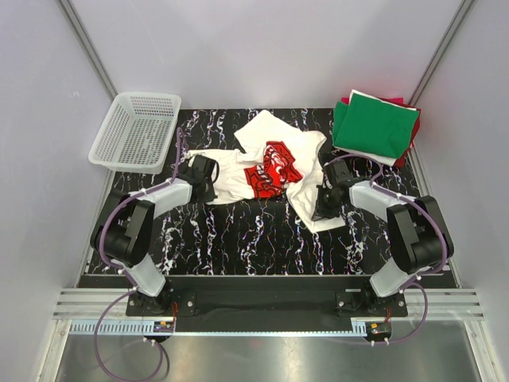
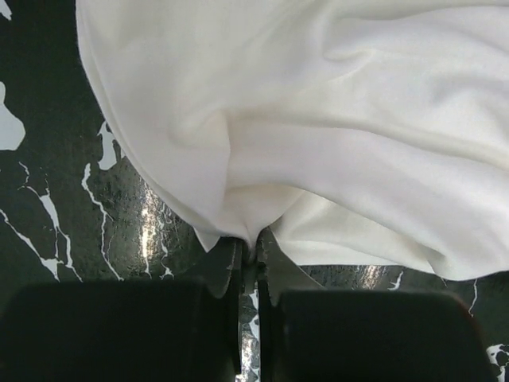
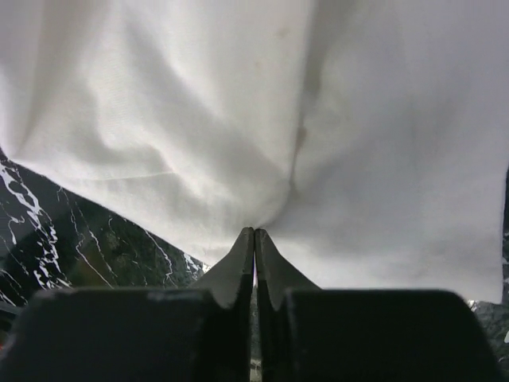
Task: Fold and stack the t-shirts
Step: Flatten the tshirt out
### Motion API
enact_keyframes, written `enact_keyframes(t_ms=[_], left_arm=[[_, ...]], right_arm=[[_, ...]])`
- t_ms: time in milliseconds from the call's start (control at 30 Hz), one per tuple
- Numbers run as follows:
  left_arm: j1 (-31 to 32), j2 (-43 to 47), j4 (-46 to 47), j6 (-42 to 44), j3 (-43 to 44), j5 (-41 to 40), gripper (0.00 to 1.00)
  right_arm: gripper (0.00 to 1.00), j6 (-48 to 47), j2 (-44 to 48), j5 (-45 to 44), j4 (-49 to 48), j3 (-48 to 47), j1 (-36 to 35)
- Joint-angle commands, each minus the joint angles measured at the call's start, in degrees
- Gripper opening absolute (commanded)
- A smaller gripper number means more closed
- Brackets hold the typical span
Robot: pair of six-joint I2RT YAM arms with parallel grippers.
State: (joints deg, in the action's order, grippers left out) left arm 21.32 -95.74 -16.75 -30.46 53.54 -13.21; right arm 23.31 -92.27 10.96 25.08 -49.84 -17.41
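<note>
Here, the left gripper (image 2: pixel 248 245) and right gripper (image 3: pixel 254 235) are pinching the limp cream-white t-shirt (image 1: pixel 262 131) by opposite edges, fabric likely sagging between.

In my wrist views the white t-shirt (image 2: pixel 334 119) runs off the top and sides. The pinched bit vanishes between the closed tips of my left gripper (image 2: pixel 249 251) and right gripper (image 3: pixel 254 239), whose bases blur dark. From above, the red print (image 1: pixel 270 169) is crumpled and unreadable, and the red t-shirt (image 1: pixel 395 101) lies mostly under the green one (image 1: pixel 374 123).
</note>
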Motion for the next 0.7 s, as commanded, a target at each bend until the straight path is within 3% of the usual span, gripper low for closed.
enact_keyframes(t_ms=[0, 100, 233, 400, 533, 633, 667], left_arm=[[-0.05, 3.63, -0.72, 0.13, 3.06, -0.32, 0.0], [-0.05, 8.54, -6.24, 0.92, 5.08, -2.16, 0.0], [-0.14, 15.31, -15.48, 2.24, 10.52, -5.68, 0.0], [-1.54, 20.07, -29.02, 6.27, 25.89, -6.65, 0.0], [-7.51, 17.62, -36.41, 9.18, 38.01, -2.81, 0.0], [-12.96, 12.35, -40.19, 10.5, 40.85, 2.12, 0.17], [-14.28, 10.25, -41.33, 10.68, 40.59, 3.27, 0.46]], right_arm=[[0.0, -2.3, -0.46, 3.36, -2.32, -2.8, -0.08], [0.0, -1.43, 1.82, 3.89, -2.14, -2.8, -0.08], [0.0, 0.67, 12.25, 4.77, 2.75, -6.38, -0.08], [0.0, 2.44, 23.78, 0.04, 15.93, -16.93, 1.41], [0.0, 2.53, 25.3, -5.93, 22.02, -24.42, 9.48], [0.0, 1.04, 20.3, -5.17, 24.22, -25.13, 14.06], [0.11, 0.86, 18.98, -4.46, 24.57, -24.86, 14.33]])
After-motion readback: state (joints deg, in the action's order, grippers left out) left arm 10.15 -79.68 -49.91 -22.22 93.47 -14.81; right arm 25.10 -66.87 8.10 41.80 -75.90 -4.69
